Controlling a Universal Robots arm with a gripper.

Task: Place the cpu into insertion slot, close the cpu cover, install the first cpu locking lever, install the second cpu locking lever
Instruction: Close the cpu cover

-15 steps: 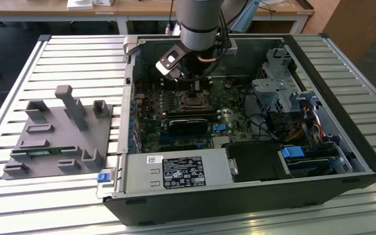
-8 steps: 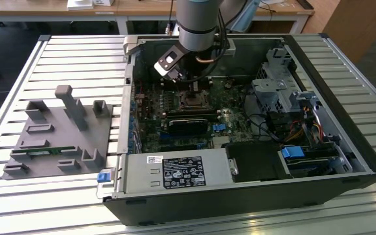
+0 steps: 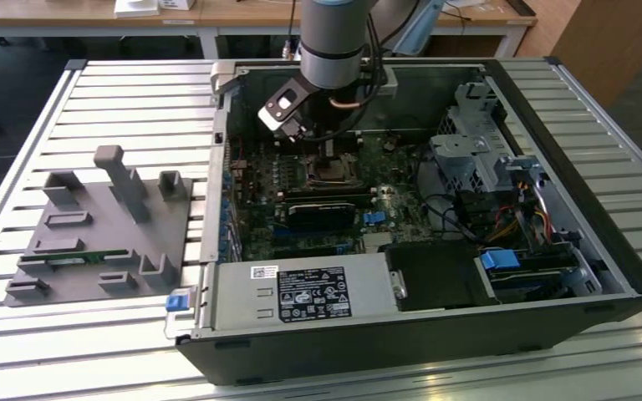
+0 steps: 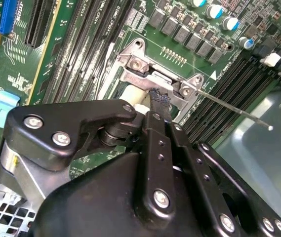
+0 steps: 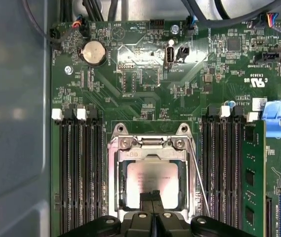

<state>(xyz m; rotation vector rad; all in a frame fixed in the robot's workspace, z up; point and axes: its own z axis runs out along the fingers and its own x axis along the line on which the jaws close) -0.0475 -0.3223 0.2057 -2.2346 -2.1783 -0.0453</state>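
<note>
Your cpu point(image 5: 152, 180) is sitting under the lowered cover point(image 5: 114, 182). The clenched, empty gripper point(image 5: 152, 197) is touching its exterior-view nine-o'clock edge, and the lever point(image 5: 199, 180) is seemingly standing unlatched.

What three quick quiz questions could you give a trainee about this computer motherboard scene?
1. True or false: the cpu shows through the window of the cpu cover, which lies flat over it.
2. The gripper is nearest to: A) the cpu cover; B) the grey fixture outside the case; C) the power supply.
3. Fill in: the thin metal rod slanting out from the cover over the memory slots is a locking ___.
Key: 1 true; 2 A; 3 lever.
</note>
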